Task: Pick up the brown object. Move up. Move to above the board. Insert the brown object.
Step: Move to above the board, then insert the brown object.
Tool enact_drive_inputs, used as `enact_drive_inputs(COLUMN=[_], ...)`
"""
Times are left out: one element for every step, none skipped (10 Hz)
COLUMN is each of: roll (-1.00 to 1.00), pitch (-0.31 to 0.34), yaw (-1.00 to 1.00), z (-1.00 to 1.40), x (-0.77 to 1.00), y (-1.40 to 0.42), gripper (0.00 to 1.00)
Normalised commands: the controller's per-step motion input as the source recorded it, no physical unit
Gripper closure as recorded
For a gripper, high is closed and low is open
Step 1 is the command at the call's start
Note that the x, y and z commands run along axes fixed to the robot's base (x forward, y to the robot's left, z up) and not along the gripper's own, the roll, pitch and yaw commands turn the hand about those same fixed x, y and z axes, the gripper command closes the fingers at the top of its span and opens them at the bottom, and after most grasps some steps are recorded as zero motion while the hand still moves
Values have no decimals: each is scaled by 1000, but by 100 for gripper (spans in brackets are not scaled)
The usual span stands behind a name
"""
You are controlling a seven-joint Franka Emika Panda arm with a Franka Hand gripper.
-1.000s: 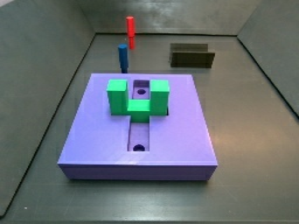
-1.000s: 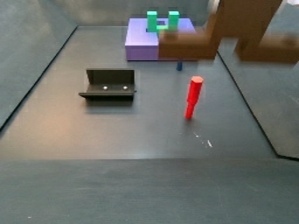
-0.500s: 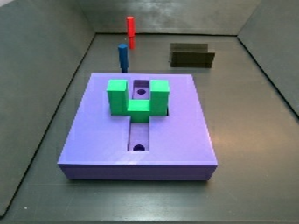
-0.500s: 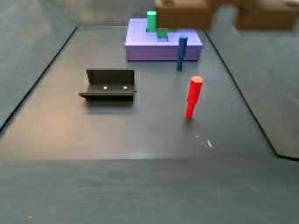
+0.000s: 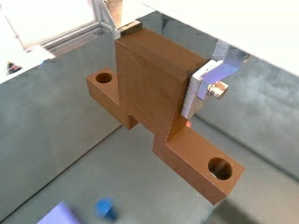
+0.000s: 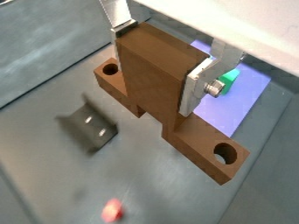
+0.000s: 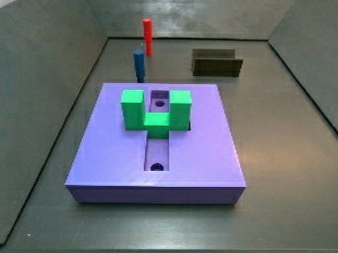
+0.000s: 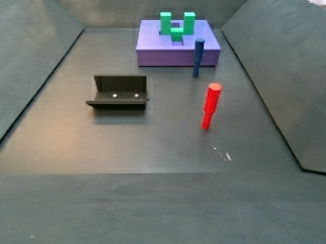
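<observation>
My gripper (image 5: 163,63) is shut on the upright middle block of the brown object (image 5: 187,162), a reddish-brown bar with round holes near its ends. Both wrist views show it held high above the floor, and it also shows in a wrist view (image 6: 176,131). A silver finger (image 6: 198,86) presses its side. The lavender board (image 7: 199,158) lies flat with a green U-shaped block (image 7: 156,111) over its slot. It also shows in a side view (image 8: 151,55) and, below the gripper, in a wrist view (image 6: 243,98). Gripper and brown object are out of both side views.
A dark olive U-shaped block (image 8: 118,92) sits on the floor, also in a side view (image 7: 216,63). A thin red peg (image 8: 211,105) and a blue peg (image 8: 197,57) stand upright near the board. Grey walls enclose the floor.
The gripper with the brown object has risen: it filled the top right of a side view, then only its lower edge showed, and now it is out of that view.
</observation>
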Motion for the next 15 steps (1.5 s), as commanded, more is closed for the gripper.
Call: enact_drive_inputs(roll=[-8, 4, 2, 4, 3, 11, 6, 13, 0, 0, 20, 163, 37, 0, 0], pitch=[74, 102, 127, 151, 160, 158, 152, 149, -30, -29, -30, -33, -196, -187, -193], yaw=[11, 10, 10, 8, 9, 11, 9, 11, 6, 29, 3, -203, -649, -894, -1000], z=[152, 156, 160, 165, 171, 175, 193, 94, -23, -29, -40, 0, 0, 0, -40], x=[225, 239, 257, 279, 304, 327, 364, 183, 0, 0, 0, -226, -146, 0, 0], y=[-1400, -1400, -1400, -1400, -1400, -1400, -1400, -614, -26, 0, -43, -129, -123, 0, 0], gripper=[100, 100, 100, 100, 100, 100, 100, 100, 100, 100, 100, 100, 100, 100, 100])
